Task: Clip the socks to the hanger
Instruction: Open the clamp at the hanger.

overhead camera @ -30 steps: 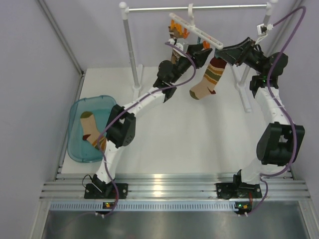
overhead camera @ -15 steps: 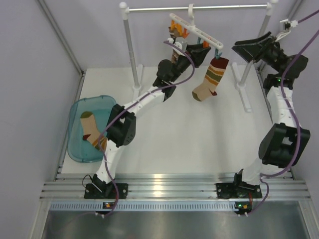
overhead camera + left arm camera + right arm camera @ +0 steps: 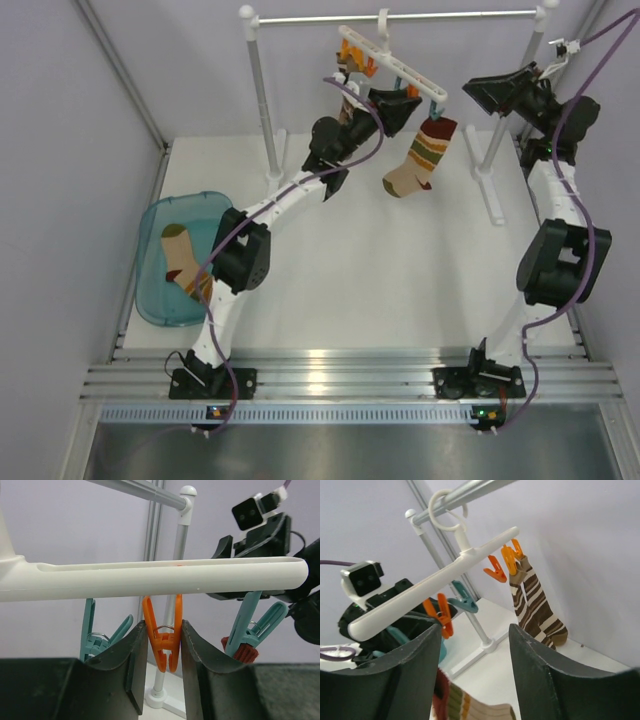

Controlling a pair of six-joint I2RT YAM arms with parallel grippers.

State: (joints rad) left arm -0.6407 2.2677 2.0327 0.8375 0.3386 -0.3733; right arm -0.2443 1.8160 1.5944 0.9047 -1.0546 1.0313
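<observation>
Left end effector (image 3: 162, 630) pinches an orange clip (image 3: 163, 652) on the hanger (image 3: 150, 577) at the desk's far edge, while the right end effector (image 3: 475, 630) hangs spread, empty. Next, likely, the sock (image 3: 182, 258) at the hanger's right end gets fed in.

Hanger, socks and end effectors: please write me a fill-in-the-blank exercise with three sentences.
1. The left end effector has a clip of ___ colour between its fingers.
2. The right end effector is open and holds ___.
3. In the tub, ___ sock is visible.
Missing words: orange; nothing; one.
</observation>
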